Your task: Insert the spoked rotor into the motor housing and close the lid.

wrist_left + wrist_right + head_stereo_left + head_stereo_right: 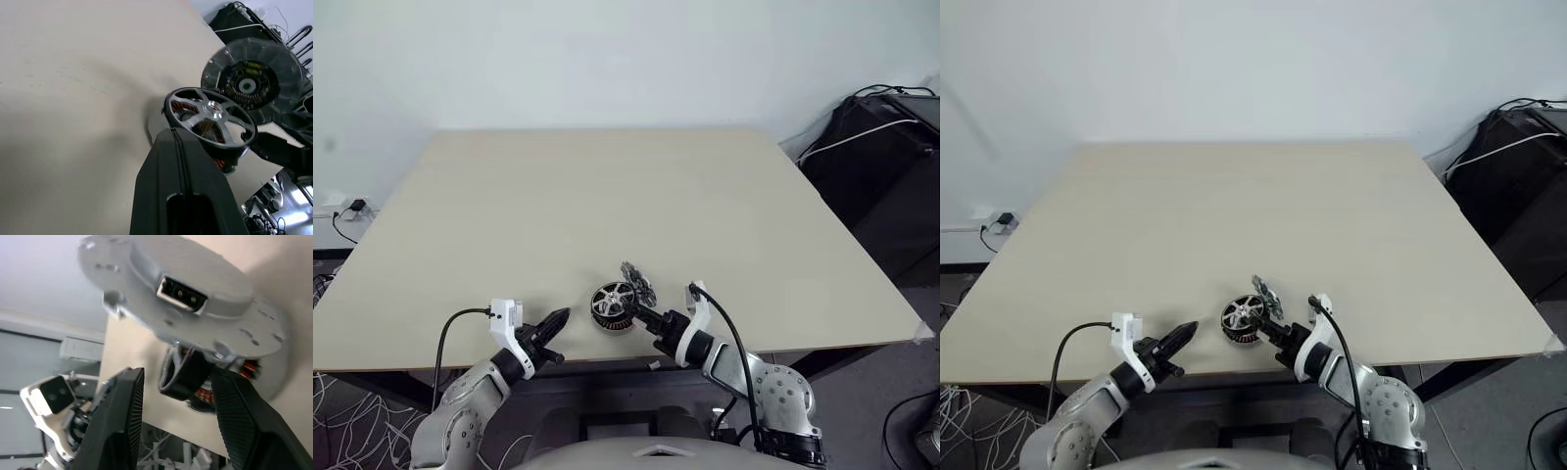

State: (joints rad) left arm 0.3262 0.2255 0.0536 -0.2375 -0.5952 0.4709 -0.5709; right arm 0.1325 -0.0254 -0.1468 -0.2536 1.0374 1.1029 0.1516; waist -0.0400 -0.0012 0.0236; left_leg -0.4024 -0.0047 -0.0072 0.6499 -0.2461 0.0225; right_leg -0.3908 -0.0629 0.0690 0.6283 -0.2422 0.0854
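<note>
1. My left hand has its fingers pressed together, holding nothing. It hovers near the front edge of the table, tips pointing at the motor and just short of it.
2. My right hand has its fingers apart. In the right wrist view they stand either side of the motor, under the tilted lid. I cannot tell whether either pad touches anything.
3. The spoked rotor appears to sit tilted on top of the motor housing, not yet seated: its silver spokes face up and copper windings show below the ring. The unit rests on the table close to the front edge, between my two hands.
4. The lid, a round grey disc with a connector socket on its outer face, is propped at an angle against the motor's far right side. It is touching or nearly touching the motor and is not closed.
5. Judgement: the step in hand is seating the spoked rotor in the housing. To do it well I should grip the rotor by its rim, tip it flat, centre it over the housing, then press evenly. The left hand could brace the housing so it does not slide.
6. Risks: the housing is near the table edge and may be pushed off. The lid may slip or seat crooked.
7. Surroundings: black equipment with cables stands off the table's right side, well apart. Nothing else lies near the motor.
</note>
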